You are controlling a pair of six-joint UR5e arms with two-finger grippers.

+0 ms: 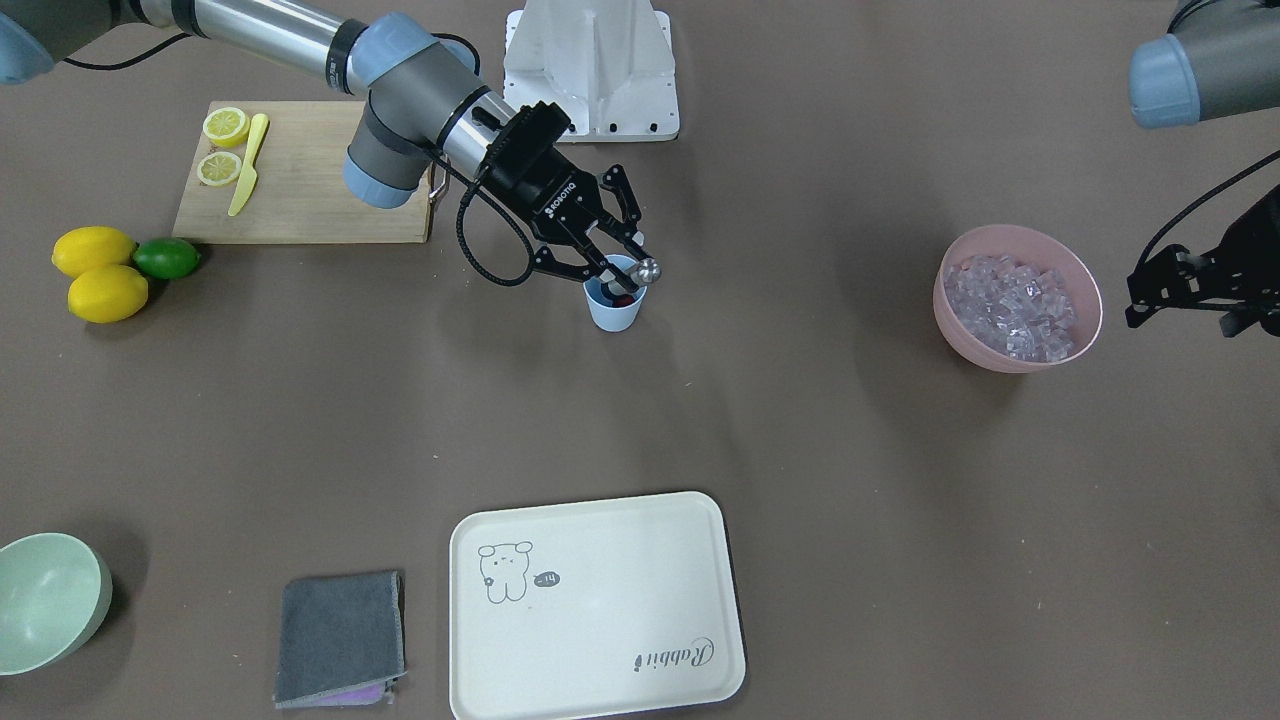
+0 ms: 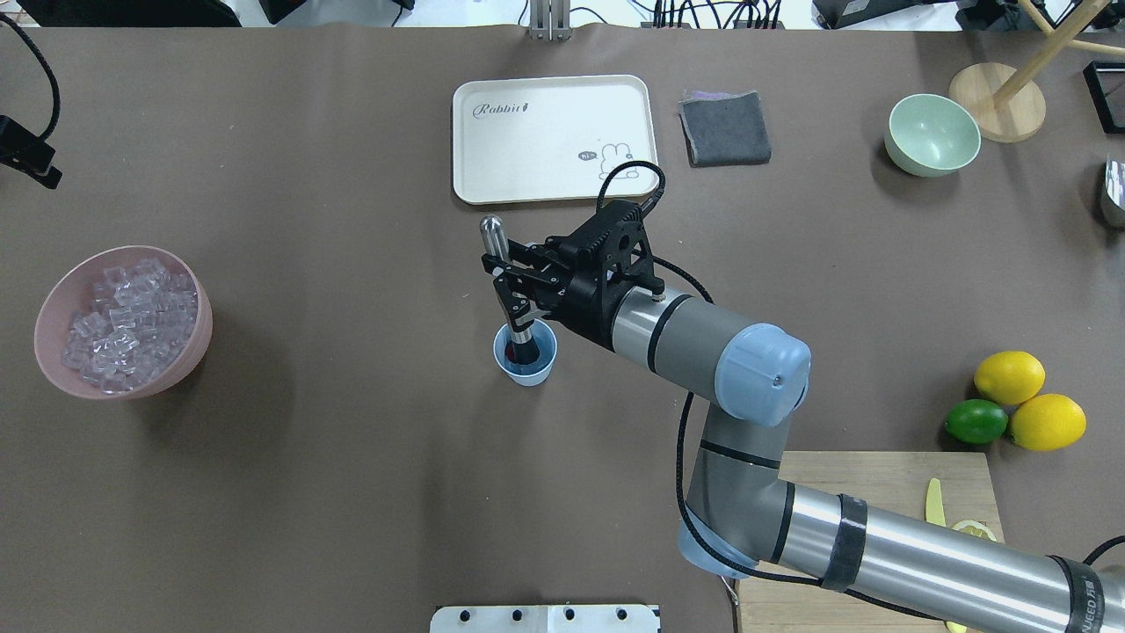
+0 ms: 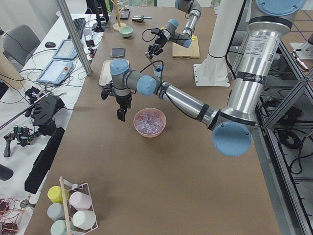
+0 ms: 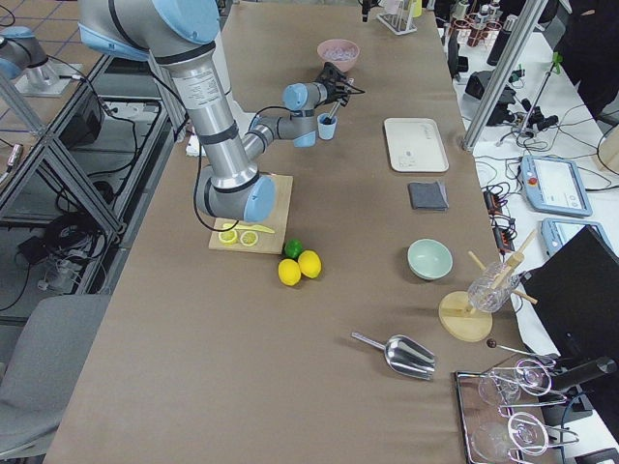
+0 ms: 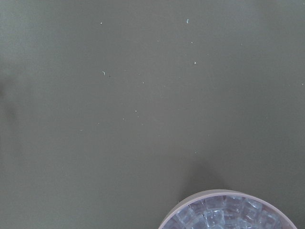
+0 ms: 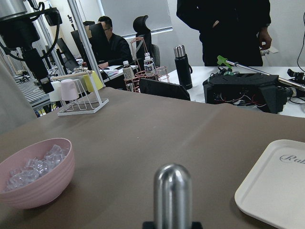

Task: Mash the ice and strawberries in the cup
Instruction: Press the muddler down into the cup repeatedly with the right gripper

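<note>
While the brown table (image 2: 352, 492) carries plenty besides, the work is at its middle, where the right arm (image 2: 756, 369) reaches in from the robot's side, elbow bent and wrist turned so the tool hangs nearly upright. The left arm (image 3: 186, 100) stretches out far to the left, and its left gripper (image 3: 120, 116) hangs fingers-down just beside the pink bowl (image 2: 53, 299); those fingers are parted wide. The ice (image 2: 123, 321) lies heaped in that bowl, well apart from the cup (image 2: 527, 378), a light blue tumbler standing upright. The right gripper (image 2: 510, 290) is clamped on the shaft of a metal muddler (image 2: 490, 236), whose lower end is down inside the cup. Something red shows at the cup's bottom, most likely the strawberry (image 1: 624, 299); whether any ice is in with it cannot be seen. Mashing looks to be the step in hand, and the next move calls for straight downward presses without tipping the light cup.
</note>
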